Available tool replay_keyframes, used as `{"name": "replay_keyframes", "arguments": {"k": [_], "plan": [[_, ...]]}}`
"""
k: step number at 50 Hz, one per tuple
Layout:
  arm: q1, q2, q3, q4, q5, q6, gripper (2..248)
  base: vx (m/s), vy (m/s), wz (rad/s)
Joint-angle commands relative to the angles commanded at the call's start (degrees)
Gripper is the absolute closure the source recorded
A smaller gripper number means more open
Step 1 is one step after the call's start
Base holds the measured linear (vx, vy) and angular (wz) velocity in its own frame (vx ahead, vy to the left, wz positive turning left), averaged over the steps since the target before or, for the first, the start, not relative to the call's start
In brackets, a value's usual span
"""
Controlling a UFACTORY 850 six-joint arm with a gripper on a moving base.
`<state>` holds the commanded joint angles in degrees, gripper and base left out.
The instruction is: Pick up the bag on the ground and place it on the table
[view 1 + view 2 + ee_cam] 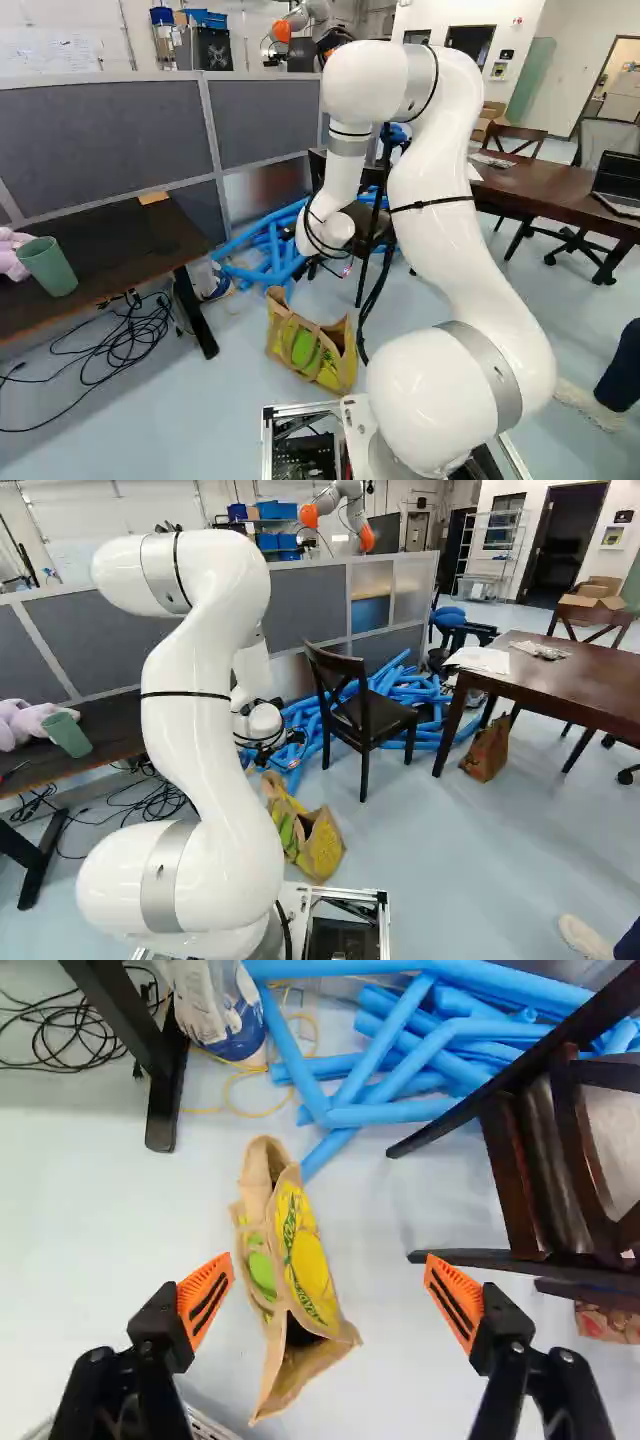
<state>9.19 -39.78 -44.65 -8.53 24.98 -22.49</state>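
1. Background: grey partition panels (100,125) stood behind a pale blue floor (200,410).
2. Bench (135,250): located at the left of the left base view; it carried a green cup (48,266), tilted, beside a pink plush item (10,254).
3. Blue tubes (268,245): piled on the floor near a dark wooden chair (375,718).
4. Paper bag (308,348): rested on the floor, brown with yellow and green print, well apart from the bench.
5. Pincer (330,266): released, with its orange pads (206,1300) spread wide and nothing gripped. In the wrist view, the bag appeared ahead, between the two fingers, nearer one of them.
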Motion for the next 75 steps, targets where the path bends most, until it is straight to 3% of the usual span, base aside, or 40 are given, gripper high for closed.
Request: {"name": "replay_keyframes", "arguments": {"k": [48,75], "plan": [[1.1,-11.6,-8.5,0.0,-5.8,-0.4,3,0.000,0.000,0.000],[3.3,-18.7,-15.2,0.0,-10.1,-0.4,3,0.000,0.000,0.000]]}}
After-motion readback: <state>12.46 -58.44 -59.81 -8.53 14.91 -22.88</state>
